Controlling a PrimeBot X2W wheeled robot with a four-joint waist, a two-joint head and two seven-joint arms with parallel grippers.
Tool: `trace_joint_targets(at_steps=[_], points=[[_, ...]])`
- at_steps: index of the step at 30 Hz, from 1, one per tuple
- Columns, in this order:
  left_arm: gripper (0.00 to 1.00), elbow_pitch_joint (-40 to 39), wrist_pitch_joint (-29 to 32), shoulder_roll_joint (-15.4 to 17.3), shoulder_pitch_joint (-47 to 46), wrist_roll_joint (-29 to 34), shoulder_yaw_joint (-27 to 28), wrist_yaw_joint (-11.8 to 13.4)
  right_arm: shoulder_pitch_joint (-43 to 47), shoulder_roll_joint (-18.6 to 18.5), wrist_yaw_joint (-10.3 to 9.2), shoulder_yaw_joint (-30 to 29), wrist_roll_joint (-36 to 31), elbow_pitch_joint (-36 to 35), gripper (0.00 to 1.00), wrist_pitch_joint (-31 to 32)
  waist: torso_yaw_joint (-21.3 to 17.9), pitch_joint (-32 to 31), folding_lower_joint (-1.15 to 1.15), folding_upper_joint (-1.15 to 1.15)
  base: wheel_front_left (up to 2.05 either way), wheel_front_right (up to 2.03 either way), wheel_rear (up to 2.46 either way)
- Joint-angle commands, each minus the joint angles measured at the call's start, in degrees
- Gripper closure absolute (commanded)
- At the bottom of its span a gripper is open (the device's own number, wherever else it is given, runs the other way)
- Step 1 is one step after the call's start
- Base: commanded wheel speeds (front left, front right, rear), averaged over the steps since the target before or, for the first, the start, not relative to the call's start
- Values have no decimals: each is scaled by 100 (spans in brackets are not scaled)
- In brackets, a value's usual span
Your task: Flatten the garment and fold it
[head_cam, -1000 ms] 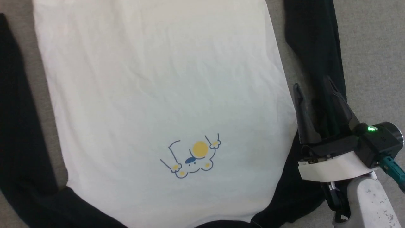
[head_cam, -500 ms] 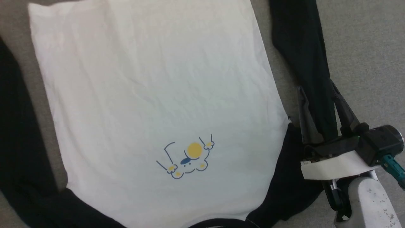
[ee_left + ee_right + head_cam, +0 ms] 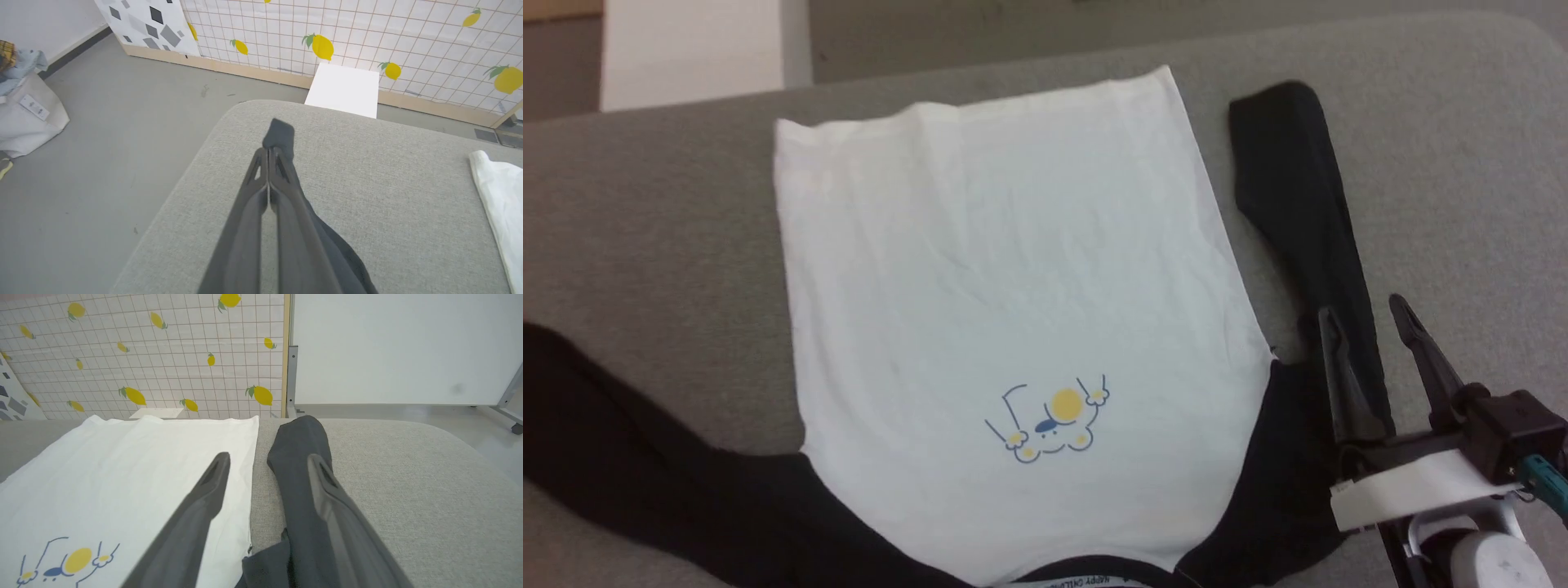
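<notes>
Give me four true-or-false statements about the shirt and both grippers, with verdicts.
1. The right gripper is open. True.
2. The left gripper is open. False: it is shut, its fingers pressed together over a black sleeve.
3. The garment lies with its yellow print facing up. True.
4. The garment is folded in half. False: it lies spread out on the grey cushion, with both sleeves out to the sides.

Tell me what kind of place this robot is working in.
Probably a staged indoor test room, not a lived-in home: a lemon-print panel stands on the grey floor beside a white partition board, and the garment lies on a grey padded surface.
</notes>
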Motion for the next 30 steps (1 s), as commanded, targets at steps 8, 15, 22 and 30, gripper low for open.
trace_joint_targets(at_steps=[8, 15, 22, 30], points=[[100, -915, 215, -43, 662, -351, 308, -10, 332, 12, -9, -140, 74, -211, 0, 131, 725, -900, 0, 0, 0, 0, 0], [100, -2318, 420, -246, 800, -447, -58, -40, 427, 12, -9, -146, 111, -292, 0, 196, 783, -1009, 0, 0, 0, 0, 0], [100, -3318, 668, -580, 180, -255, -1229, -56, 446, 12, -9, -60, 148, -293, 0, 228, 617, -1062, 0, 0, 0, 0, 0], [100, -3396, 825, -1700, -724, -57, -3062, -183, 526, 13, -9, -99, 175, -275, 0, 238, 314, -1126, 0, 0, 0, 0, 0]])
